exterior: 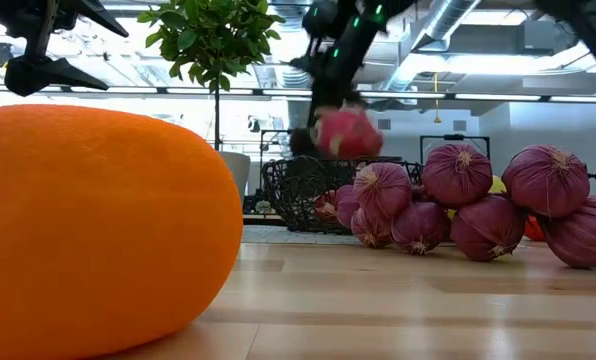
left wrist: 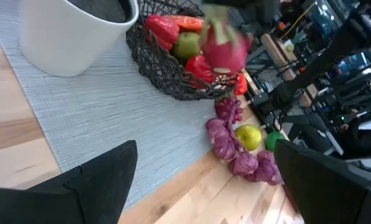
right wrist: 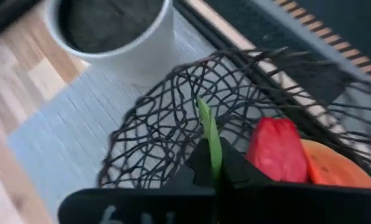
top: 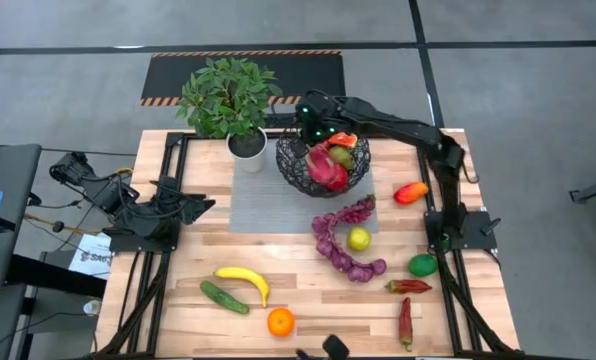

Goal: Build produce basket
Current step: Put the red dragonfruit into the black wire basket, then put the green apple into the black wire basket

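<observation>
The black wire basket (top: 300, 170) stands on a grey mat (top: 268, 205) at the table's far middle. It holds a red pepper (right wrist: 274, 149), an orange piece (right wrist: 332, 171) and a green pear (left wrist: 187, 45). My right gripper (top: 318, 132) is above the basket, shut on the pink dragonfruit (exterior: 346, 132). The dragonfruit hangs over the basket's rim (exterior: 323, 170). My left gripper (top: 193, 207) is open and empty at the table's left side. A purple onion string (top: 343, 240), banana (top: 244, 280), cucumber (top: 224, 297) and orange (top: 281, 321) lie on the table. My right gripper pinches a green leaf (right wrist: 209, 134) of the dragonfruit between its two fingers, coming from above and pointing down. The fruit's body hangs below the fingers, clear of the basket's contents (left wrist: 223, 48). In the right wrist view the gripper itself hides the body.
A leafy plant (top: 228, 95) in a white pot (top: 246, 146) stands just left of the basket. A yellow fruit (top: 358, 238), a lime (top: 422, 265), two red chilies (top: 408, 287) (top: 406, 322) and a red-orange pepper (top: 410, 192) lie on the right half.
</observation>
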`<state>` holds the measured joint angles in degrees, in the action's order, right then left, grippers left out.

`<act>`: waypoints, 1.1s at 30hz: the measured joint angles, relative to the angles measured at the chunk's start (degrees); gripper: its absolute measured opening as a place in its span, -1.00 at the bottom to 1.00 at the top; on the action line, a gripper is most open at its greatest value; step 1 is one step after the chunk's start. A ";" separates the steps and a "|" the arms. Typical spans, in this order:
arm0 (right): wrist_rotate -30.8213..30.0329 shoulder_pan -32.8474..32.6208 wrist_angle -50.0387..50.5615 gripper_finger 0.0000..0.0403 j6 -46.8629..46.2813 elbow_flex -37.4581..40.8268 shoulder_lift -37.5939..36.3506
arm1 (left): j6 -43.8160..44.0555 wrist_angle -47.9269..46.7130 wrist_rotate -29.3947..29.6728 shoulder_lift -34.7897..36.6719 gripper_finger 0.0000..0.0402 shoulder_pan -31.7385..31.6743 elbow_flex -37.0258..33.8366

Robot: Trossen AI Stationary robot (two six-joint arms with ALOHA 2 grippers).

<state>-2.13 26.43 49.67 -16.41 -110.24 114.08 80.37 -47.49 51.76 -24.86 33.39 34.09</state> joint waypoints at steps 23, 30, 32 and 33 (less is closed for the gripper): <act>9.82 4.05 -9.11 -0.75 1.49 -0.04 10.02 | 8.42 -6.31 1.49 -0.37 0.81 0.00 0.00; 9.79 4.22 -9.05 -0.39 1.73 -0.04 9.99 | 8.42 -6.25 1.47 -0.37 0.81 -0.02 0.00; 9.81 4.42 -8.83 -0.23 1.64 -0.04 9.82 | 8.42 -6.25 1.45 -0.37 0.81 -0.01 0.00; 9.82 4.50 -8.73 -0.13 1.46 -0.04 9.64 | 8.42 -6.26 1.45 -0.37 0.81 0.00 0.00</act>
<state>7.68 30.93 40.93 -14.95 -110.28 123.72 88.79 -53.75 53.21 -25.23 33.39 34.09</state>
